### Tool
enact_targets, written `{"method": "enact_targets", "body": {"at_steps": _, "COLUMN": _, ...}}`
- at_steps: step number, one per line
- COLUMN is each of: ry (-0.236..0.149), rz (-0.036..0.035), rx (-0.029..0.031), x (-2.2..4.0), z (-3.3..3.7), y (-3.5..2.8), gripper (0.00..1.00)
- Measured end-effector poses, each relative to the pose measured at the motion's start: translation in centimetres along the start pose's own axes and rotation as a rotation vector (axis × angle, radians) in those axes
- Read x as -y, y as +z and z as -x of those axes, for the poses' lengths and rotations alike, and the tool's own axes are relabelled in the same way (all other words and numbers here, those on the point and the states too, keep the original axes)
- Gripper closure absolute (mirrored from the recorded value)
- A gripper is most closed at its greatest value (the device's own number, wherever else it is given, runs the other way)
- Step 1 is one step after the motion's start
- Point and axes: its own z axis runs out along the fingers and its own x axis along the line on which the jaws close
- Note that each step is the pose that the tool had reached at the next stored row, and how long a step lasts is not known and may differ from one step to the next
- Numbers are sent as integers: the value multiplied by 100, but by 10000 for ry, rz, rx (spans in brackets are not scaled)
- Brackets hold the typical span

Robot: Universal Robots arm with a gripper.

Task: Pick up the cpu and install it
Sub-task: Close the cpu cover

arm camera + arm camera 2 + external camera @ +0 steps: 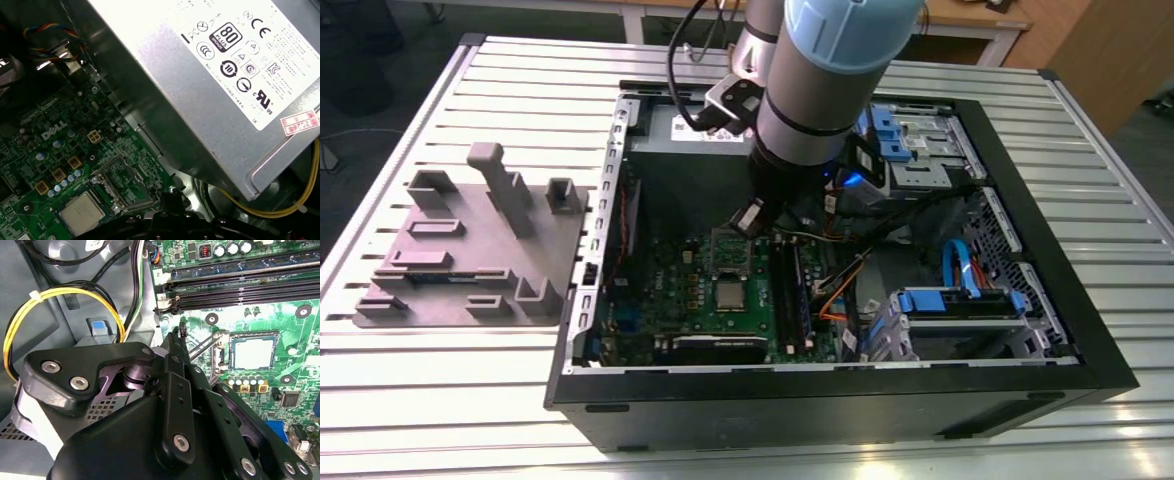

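An open computer case [1067, 330] lies on a slatted metal table [480, 400], a wooden desk [961, 25] beyond. The cpu [730, 293] sits in the motherboard [707, 320] socket. The gripper [181, 332] hovers nearby, fingers together, empty.

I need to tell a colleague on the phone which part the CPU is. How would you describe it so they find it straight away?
Look into the open computer case at the green motherboard on its floor. Near the board's middle, beside the long black memory slots, sits the cpu in its socket. It is the one flat square with a plain silver metal top; the hinged metal frame next to it stands open.
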Motion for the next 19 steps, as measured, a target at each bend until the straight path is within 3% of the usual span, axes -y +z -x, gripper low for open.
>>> {"method": "enact_targets", "body": {"at_steps": 5, "ry": -7, "rz": -37, "rx": -50, "x": -7, "z": -1, "y": -17, "gripper": 89}}
{"method": "enact_targets", "body": {"at_steps": 19, "ry": -27, "rz": -41, "rx": -60, "x": -19, "z": -1, "y": -62, "gripper": 89}}
